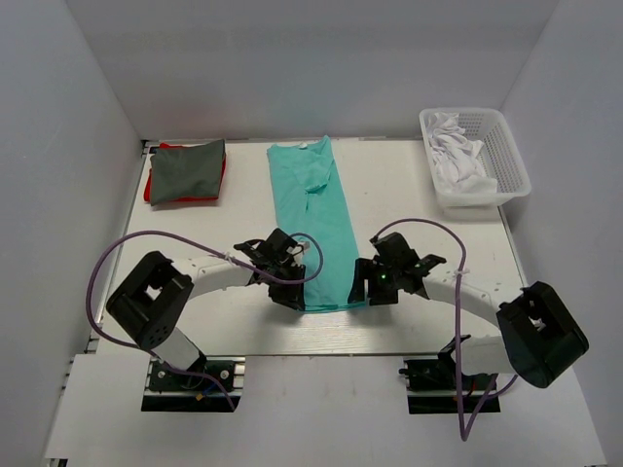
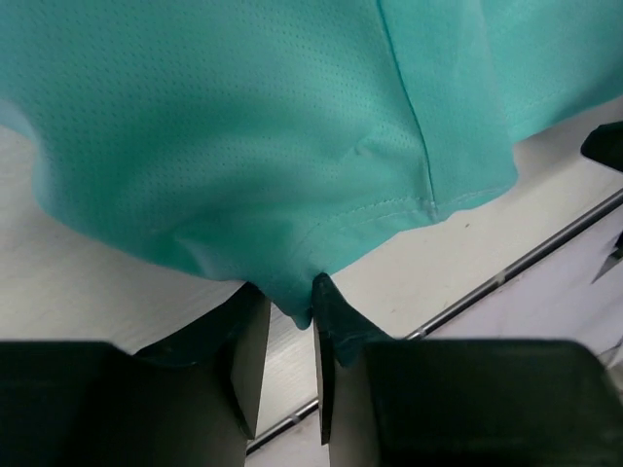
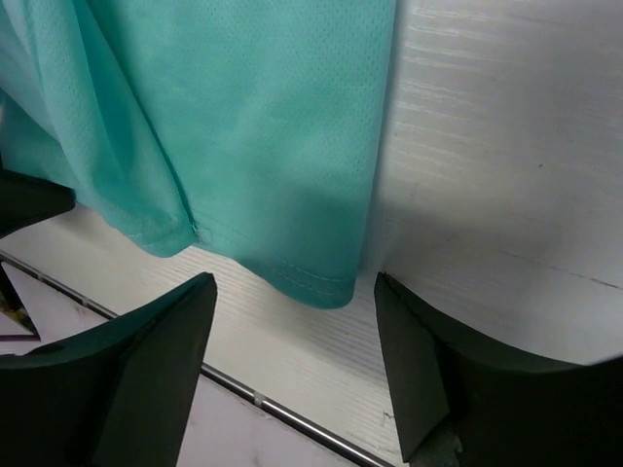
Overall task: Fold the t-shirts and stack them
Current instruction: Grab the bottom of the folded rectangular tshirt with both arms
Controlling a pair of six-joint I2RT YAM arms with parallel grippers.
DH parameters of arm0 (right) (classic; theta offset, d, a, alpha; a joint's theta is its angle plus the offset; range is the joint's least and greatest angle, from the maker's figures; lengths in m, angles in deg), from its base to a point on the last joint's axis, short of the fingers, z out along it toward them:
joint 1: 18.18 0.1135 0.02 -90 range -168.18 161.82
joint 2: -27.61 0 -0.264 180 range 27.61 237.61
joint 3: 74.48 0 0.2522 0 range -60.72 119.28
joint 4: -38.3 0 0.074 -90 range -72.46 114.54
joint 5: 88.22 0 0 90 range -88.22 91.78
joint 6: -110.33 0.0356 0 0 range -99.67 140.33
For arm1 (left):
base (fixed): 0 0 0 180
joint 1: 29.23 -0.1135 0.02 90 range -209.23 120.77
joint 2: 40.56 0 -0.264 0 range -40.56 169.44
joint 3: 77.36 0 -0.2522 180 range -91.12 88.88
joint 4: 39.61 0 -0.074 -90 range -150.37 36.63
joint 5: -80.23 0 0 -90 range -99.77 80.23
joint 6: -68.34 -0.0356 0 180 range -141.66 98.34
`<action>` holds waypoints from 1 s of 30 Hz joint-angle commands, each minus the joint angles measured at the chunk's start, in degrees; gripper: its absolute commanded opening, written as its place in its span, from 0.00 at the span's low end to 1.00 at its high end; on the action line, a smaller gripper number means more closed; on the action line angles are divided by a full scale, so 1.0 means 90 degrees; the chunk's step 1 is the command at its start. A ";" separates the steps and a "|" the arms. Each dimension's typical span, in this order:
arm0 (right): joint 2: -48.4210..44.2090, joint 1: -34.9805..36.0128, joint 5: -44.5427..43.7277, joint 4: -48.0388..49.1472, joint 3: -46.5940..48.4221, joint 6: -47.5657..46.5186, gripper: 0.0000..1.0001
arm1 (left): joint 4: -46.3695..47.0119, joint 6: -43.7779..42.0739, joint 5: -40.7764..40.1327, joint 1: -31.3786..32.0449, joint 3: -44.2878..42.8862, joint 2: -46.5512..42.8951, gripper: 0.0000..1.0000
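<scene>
We see the mint-teal t-shirt [image 1: 313,209] lying on the desk [image 1: 419,224] as a long strip, its long axis running straight away from the arm bases, with the near hem at both arms. The left end effector [image 2: 287,297] is narrow, and we judge a pucker of the hem's left corner nipped between its fingers. The right end effector [image 3: 294,280] stands wide, straddling the right corner. Only the overhead view gives us the strip's full length and the dark grey t-shirt [image 1: 187,170] folded on the red t-shirt [image 1: 149,187] at far left; the wrist views show the hem at the fingers
</scene>
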State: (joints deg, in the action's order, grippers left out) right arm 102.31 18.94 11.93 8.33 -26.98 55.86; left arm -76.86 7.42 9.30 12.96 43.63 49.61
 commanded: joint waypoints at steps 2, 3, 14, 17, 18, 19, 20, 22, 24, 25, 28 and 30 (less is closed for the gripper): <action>0.0255 -0.0014 0.0151 0.0228 -0.0087 -0.0022 0.67 | -0.0115 -0.0048 -0.0117 0.0106 -0.0069 -0.0018 0.34; 0.0323 -0.0033 0.0161 0.0277 -0.0067 -0.0041 0.67 | -0.0183 -0.0048 -0.0117 0.0107 -0.0069 -0.0019 0.34; 0.0227 -0.0004 -0.0112 -0.0015 0.0636 -0.0285 0.00 | -0.0563 0.0323 -0.0067 0.0107 -0.0693 -0.0331 0.15; 0.0255 -0.0014 -0.0453 -0.0434 0.1170 -0.0354 0.00 | -0.1032 0.0450 -0.0331 0.0107 -0.1326 -0.0390 0.10; 0.0313 0.0006 -0.0599 -0.0658 0.1289 -0.0383 0.00 | -0.1101 0.0450 -0.0399 0.0049 -0.1464 -0.0458 0.10; 0.0343 -0.0013 -0.0697 -0.0699 0.1484 -0.0402 0.00 | -0.1101 0.0450 -0.0400 0.0048 -0.1659 -0.0458 0.10; 0.0420 -0.0014 -0.0776 -0.0738 0.1670 -0.0393 0.00 | -0.1101 0.0528 -0.0400 -0.0039 -0.1729 -0.0458 0.10; 0.0538 -0.0033 -0.0883 -0.0875 0.1954 -0.0432 0.00 | -0.1499 0.0606 -0.0886 -0.0040 -0.2117 -0.0274 0.10; 0.0684 -0.0042 -0.1098 -0.0953 0.2372 -0.0461 0.00 | -0.1774 0.0665 -0.1209 -0.0098 -0.2566 0.0047 0.00; 0.0723 -0.0043 -0.1099 -0.0972 0.2491 -0.0490 0.00 | -0.1872 0.0723 -0.1298 -0.0166 -0.2685 0.0136 0.00; 0.1016 -0.0111 -0.1547 -0.1021 0.3038 -0.0568 0.00 | -0.1941 0.0782 -0.1543 -0.0409 -0.3027 0.0293 0.00; 0.1250 -0.0169 -0.1684 -0.1099 0.3554 -0.0559 0.00 | -0.2000 0.0851 -0.1640 -0.0566 -0.3358 0.0381 0.00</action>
State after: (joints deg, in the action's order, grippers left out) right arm 111.44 18.33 1.22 0.18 -0.62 51.82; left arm -92.09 13.73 -1.47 10.14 17.51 52.64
